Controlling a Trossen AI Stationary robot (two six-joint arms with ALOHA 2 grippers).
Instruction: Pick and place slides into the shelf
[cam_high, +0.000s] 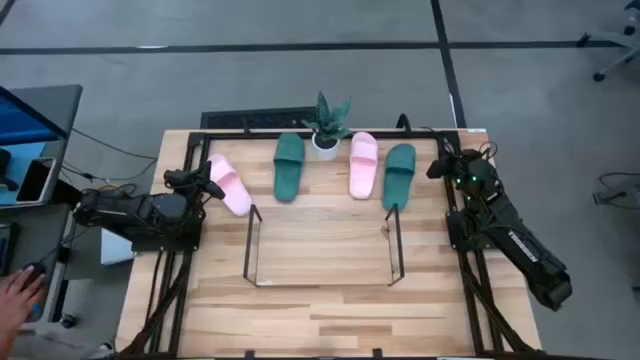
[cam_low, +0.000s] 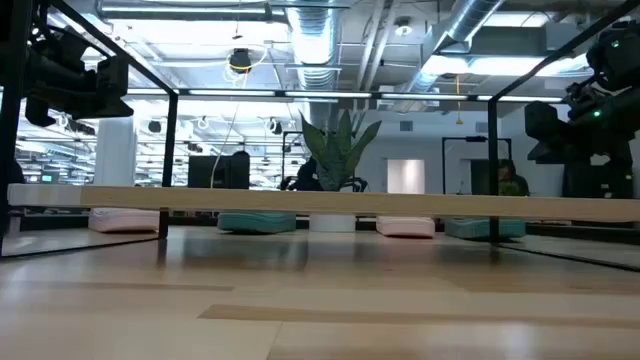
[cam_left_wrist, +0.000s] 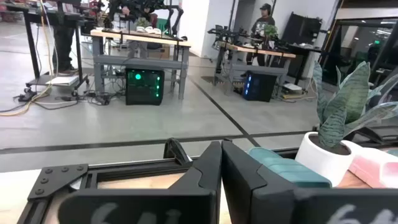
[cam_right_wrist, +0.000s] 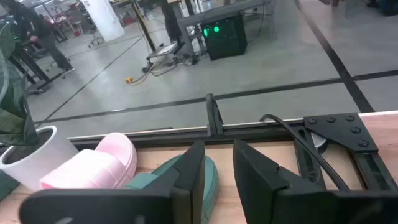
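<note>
All four slides (cam_high: 288, 166) lie behind the empty shelf (cam_high: 322, 248). I hold my left gripper (cam_high: 213, 187) closed, empty; right gripper (cam_high: 437, 166) slightly parted, empty, facing the nearest green slide.

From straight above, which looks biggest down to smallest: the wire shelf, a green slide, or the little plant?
1. Shelf, widest by far.
2. Green slide; the other green slide looks alike.
3. Potted plant, smallest.

Dark jointed arms, green light, cables
</note>
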